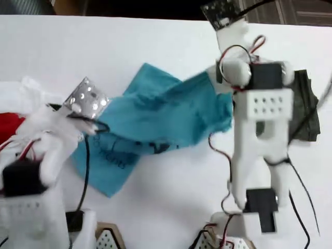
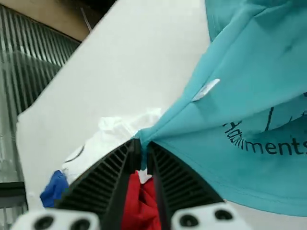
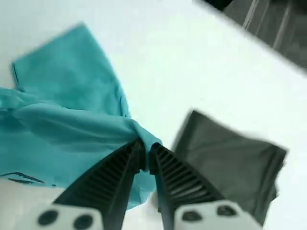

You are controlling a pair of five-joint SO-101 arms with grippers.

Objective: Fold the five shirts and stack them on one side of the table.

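Observation:
A teal shirt (image 1: 161, 116) with dark print hangs stretched between both arms above the white table (image 1: 155, 46). My left gripper (image 2: 142, 160) is shut on one edge of the teal shirt (image 2: 249, 96) at the left side of the table. My right gripper (image 3: 144, 155) is shut on the opposite edge of the teal shirt (image 3: 62, 115), near the right side. A folded dark grey shirt (image 3: 230, 163) lies flat on the table just beyond the right gripper, seen in the high view as the dark grey shirt (image 1: 306, 111) behind the right arm.
A pile of unfolded shirts sits at the left edge: white shirt (image 2: 108, 136), red shirt (image 2: 139, 206) and a bit of blue cloth (image 2: 53, 187). The red shirt (image 1: 10, 124) shows beside the left arm. The back and front middle of the table are bare white.

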